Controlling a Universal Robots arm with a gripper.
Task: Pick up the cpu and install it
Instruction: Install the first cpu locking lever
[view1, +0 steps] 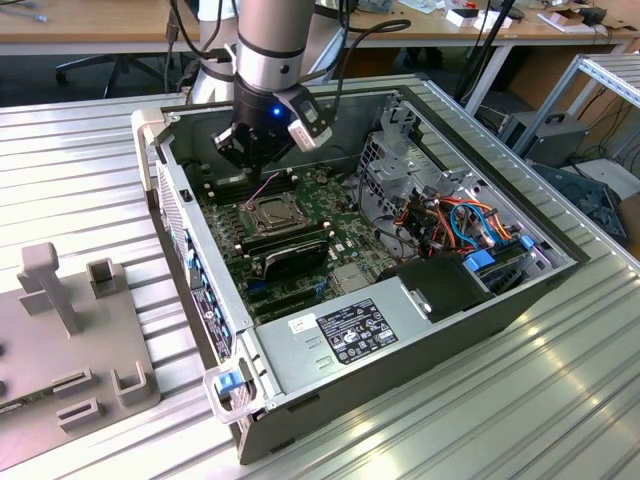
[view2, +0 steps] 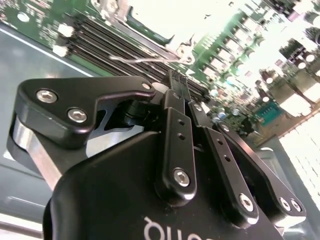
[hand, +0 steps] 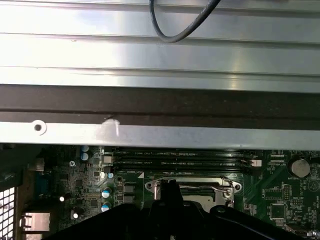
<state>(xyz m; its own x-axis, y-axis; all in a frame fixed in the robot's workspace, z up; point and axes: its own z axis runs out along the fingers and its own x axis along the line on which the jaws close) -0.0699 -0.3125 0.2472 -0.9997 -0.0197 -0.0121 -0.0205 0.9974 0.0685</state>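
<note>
Exterior view: one arm (view1: 268, 40) reaches into one open computer case (view1: 430, 375) lying on the ribbed metal desk (view1: 520, 420). The jaws hang just above the motherboard (view1: 345, 245), near the socket (view1: 250, 222) and apart from it.

Second wrist view: jaws clenched, the two fingertips (view2: 175, 92) pressed together with no gap visible and nothing seen between them.

Counts:
- one cpu
- one socket
- one metal retention frame (hand: 231, 187)
- one silver power supply (view1: 345, 335)
- one grey fixture (view1: 70, 340) on the desk at the exterior view's left
- one thin metal lever on the socket's frame
- memory slots (hand: 180, 161): a bank of long dark ones beside the socket, number hard to tell

cpu (view1: 272, 211): small flat square with a dull grey top. As far as the exterior view shows, it lies level in the socket with the frame's rim around it. In the first wrist view the fingertips stand in front of it. In the second wrist view that spot is lost in glare.
</note>
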